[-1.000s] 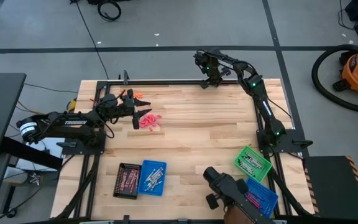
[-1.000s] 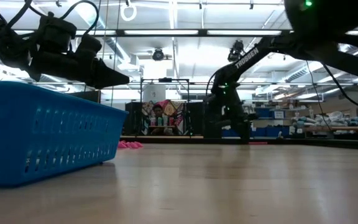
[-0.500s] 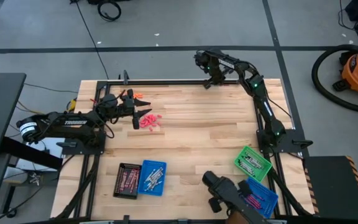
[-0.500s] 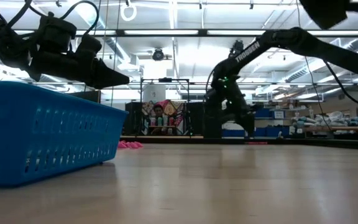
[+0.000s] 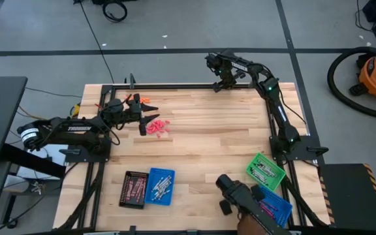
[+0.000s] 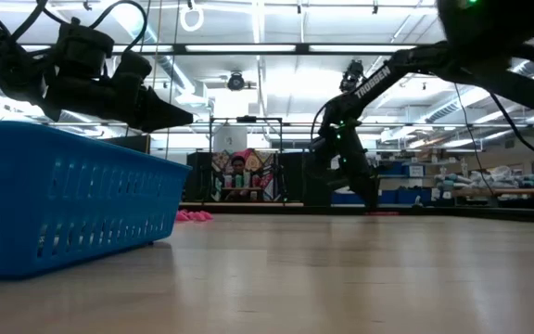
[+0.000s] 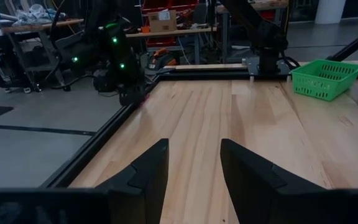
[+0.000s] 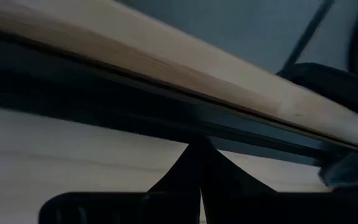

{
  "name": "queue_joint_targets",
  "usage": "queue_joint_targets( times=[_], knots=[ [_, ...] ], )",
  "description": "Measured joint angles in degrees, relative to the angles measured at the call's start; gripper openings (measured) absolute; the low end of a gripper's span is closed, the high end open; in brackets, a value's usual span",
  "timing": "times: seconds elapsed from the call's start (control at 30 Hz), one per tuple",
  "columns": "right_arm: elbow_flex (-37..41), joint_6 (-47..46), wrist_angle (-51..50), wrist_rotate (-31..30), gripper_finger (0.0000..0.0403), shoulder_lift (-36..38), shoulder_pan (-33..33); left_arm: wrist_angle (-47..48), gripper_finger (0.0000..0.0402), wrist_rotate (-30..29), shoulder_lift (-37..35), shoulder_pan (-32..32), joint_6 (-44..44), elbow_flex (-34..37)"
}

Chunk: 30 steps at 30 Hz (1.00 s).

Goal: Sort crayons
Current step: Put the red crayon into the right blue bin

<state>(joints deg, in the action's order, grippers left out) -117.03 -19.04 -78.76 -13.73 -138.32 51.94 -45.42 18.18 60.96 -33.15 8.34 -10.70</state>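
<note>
On the wood table (image 5: pixel 207 143), near the far left side, a little heap of red-pink crayons (image 5: pixel 156 126) lies flat. The left gripper (image 5: pixel 150 120) is right by that heap, w/ its 2 dark fingers (image 7: pixel 146 175) spread apart and nothing between them; the wrist view shows only bare wood in the gap. At the far edge of the table, the right gripper (image 5: pixel 222 85) points down by the black rail (image 8: pixel 166 112). Its 2 fingers are pressed tight together, and it's hard to tell if anything is pinched there. A few orange crayons (image 5: pixel 147 102) sit close to the left arm, near the far rim. At the near side, a black tray (image 5: pixel 134 188) and a blue tray (image 5: pixel 160 187) sit side by side, touching, w/ crayons inside both. Over on the right, a green tray (image 5: pixel 266 172) holds pale sticks, and another blue tray (image 5: pixel 274 204) just beside it holds dark ones. A dark hand-held device (image 5: pixel 237 194) covers part of that 2nd blue tray.
</note>
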Motion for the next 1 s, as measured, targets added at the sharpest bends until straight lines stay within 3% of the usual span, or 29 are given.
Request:
queue_joint_targets(
  times=[0.1, 0.13, 0.2, 0.33, 0.57, 0.67, 1.0],
  knots=[
    [0.98, 2.94, -1.24, 9.93, 0.0004, 0.01, 0.48, 0.04, 0.0155, 0.03, 0.01, 0.00, -0.02, 0.00],
    [1.02, 3.33, -3.55, 10.51, 0.0004, -0.07, -0.01, 0.06, 0.0155, 0.14, -0.01, 0.00, -0.04, 0.00],
    [1.76, 2.21, -10.79, 6.68, 0.0004, 0.64, -2.81, 0.13, 0.0155, 0.19, -0.01, 0.00, -0.28, 0.00],
    [1.16, 2.58, -8.56, 3.83, 0.0005, 5.74, -8.11, 0.83, 0.0155, 0.23, -0.01, 0.02, -0.36, 0.00],
    [1.99, 4.29, -6.29, 2.97, 0.0009, 6.44, -7.90, 1.04, 0.0155, 0.62, -0.01, 0.35, -0.26, 0.00],
    [3.79, 8.43, -8.92, 3.93, 0.0024, 6.14, -9.34, 1.66, 0.0155, 0.61, -0.01, 0.35, -0.18, 0.00],
    [11.96, 14.24, -6.64, -4.39, 0.0083, 10.75, -17.42, 2.71, 0.0155, 0.60, 0.00, 0.35, 0.28, 0.00]
  ],
)
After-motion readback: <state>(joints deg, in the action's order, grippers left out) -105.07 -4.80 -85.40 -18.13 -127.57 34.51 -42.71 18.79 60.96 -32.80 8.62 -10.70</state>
